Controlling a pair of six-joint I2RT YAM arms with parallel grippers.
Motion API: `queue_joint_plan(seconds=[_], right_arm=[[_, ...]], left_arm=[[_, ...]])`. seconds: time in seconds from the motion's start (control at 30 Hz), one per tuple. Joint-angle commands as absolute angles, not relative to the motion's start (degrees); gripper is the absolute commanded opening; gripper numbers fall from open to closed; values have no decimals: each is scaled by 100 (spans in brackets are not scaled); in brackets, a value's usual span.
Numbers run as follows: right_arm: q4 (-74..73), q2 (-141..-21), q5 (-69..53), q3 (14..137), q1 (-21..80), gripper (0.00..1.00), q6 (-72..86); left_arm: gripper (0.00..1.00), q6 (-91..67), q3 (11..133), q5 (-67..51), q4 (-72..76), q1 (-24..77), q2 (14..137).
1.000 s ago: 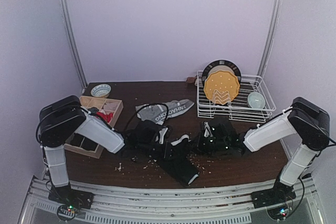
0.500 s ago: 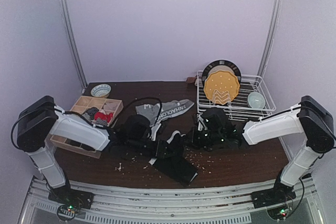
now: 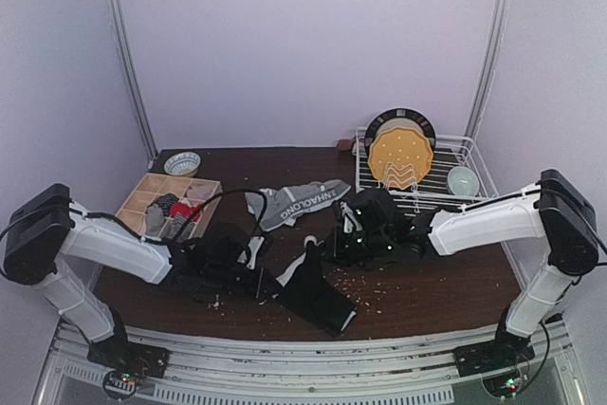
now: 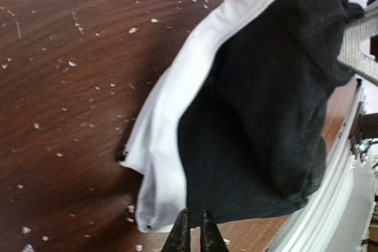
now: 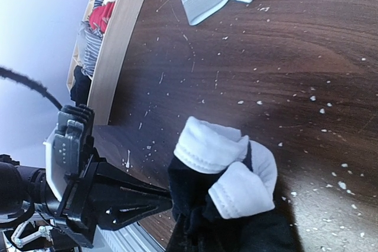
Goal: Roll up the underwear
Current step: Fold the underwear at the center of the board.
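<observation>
Left gripper, top view: the left gripper (image 3: pixel 256 277) is set at the corner of the black cloth briefs with white waistband (image 3: pixel 321 296), which lie near the dark wooden table's (image 3: pixel 455 282) front edge; the right gripper (image 3: pixel 343 239) is at their far end.
Left wrist: the fingertips (image 4: pixel 181 234) are pinched nearly together on the black hem.
Right wrist: own jaws are hidden in cloth; their opening cannot be told.
Handling: light and limp; the elastic waistband is judged the firmest hold.

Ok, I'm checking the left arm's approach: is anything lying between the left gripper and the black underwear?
Nothing visible does. The left gripper has its fingertips closed at the edge of the black underwear, seemingly pinching it. Beside them lies only the table with white crumbs.
</observation>
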State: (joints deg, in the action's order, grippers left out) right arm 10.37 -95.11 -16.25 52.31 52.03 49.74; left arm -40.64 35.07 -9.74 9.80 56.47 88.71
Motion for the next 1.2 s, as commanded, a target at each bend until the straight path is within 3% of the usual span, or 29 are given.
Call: queue_joint_plan(seconds=[0.0, 0.5, 0.8, 0.97, 1.07, 1.17], right_arm=[[781, -9784, -1511, 5665, 5398, 0, 4813], [447, -10945, -1656, 7005, 5950, 0, 4772], [574, -11334, -1736, 7141, 6158, 0, 4899], [462, -11494, -1724, 7298, 6241, 0, 4843], [362, -11609, -1766, 7431, 6297, 0, 4781], [367, -11639, -1828, 7519, 6368, 8, 4715]], left_arm=[[0, -3938, 3455, -393, 941, 5669, 8859], [0, -3937, 3340, -467, 1462, 5670, 9360], [0, -4034, 2821, -211, 1155, 5669, 8550], [16, -4017, 2565, -62, 446, 5669, 7620], [20, -4023, 2421, 72, 27, 5685, 6978], [22, -4086, 2276, 345, -405, 5704, 6219]])
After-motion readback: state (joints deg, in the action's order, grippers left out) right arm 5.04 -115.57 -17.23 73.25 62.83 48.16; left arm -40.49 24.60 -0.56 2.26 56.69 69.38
